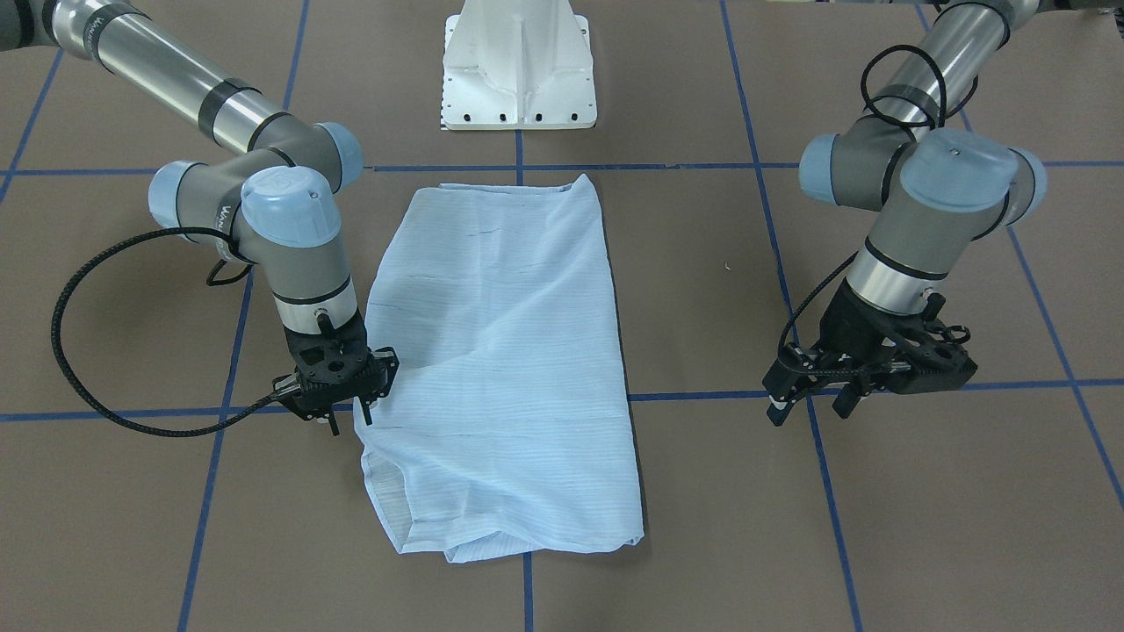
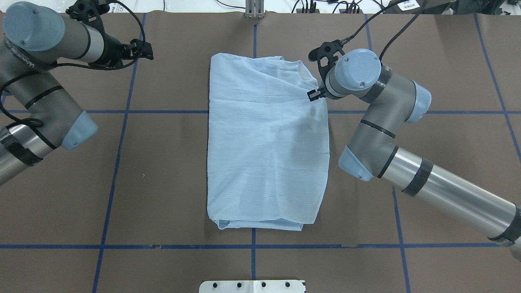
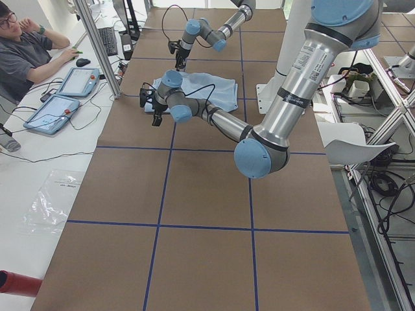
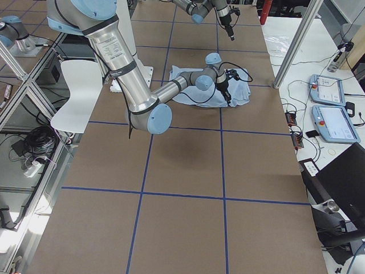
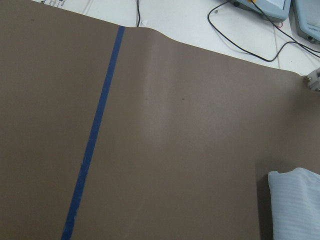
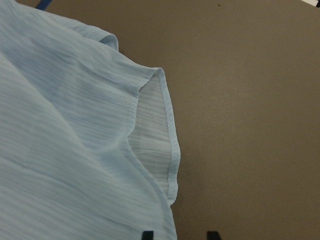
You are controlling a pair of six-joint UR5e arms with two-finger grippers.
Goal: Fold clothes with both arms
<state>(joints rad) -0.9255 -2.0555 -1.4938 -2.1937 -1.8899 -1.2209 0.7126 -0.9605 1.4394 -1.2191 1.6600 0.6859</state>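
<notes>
The shirt point(image 1: 505, 369) lies folded in a long strip on the brown surface point(image 1: 702, 527), in front of the white base point(image 1: 518, 70). The right gripper point(image 1: 349, 424), jaws spread, sits at its side edge far from the base, having just let go of it. The left gripper point(image 1: 810, 414), jaws spread too, hangs well off.

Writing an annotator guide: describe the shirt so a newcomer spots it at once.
On the brown paper-covered table gridded with blue tape, look just in front of the white pedestal base. There lies the thin pale-blue, finely striped shirt, folded into a long rectangle between the grey left arm and right arm. Unlike those hard arms, it is soft, crinkled cloth lying flat.
</notes>
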